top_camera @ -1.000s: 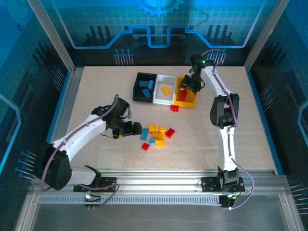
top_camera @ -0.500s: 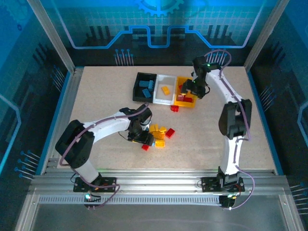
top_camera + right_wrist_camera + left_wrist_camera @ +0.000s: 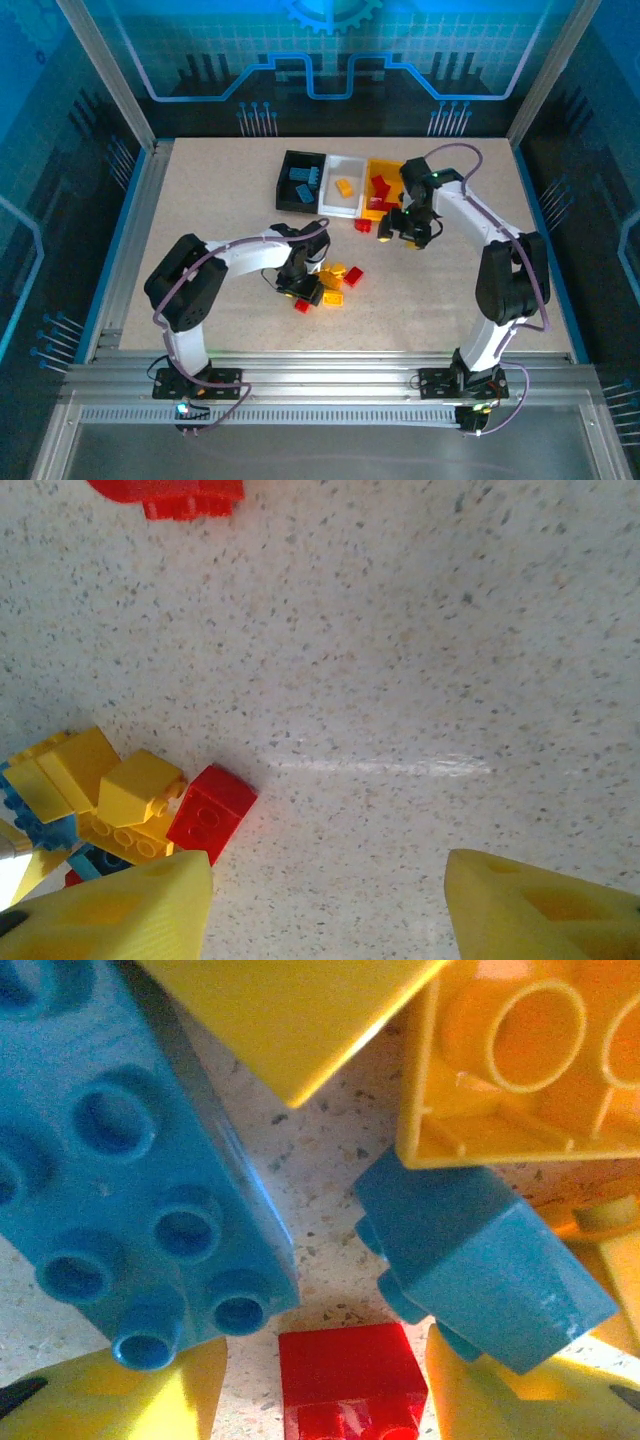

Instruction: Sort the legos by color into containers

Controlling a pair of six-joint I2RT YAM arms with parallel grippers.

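L gripper [image 3: 315, 1400] spread astride red lego [image 3: 350, 1370]; blue lego [image 3: 130, 1180] long axis diagonal; R gripper [image 3: 325, 905] spread, empty.

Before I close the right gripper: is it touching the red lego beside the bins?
Apart. The right wrist view shows bare table between the right gripper and the red lego.

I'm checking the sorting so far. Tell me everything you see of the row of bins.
The bins are three open plastic boxes joined in a row, upright on the far table: the black bin holds blue bricks, the white bin one orange brick, the yellow bin red bricks.
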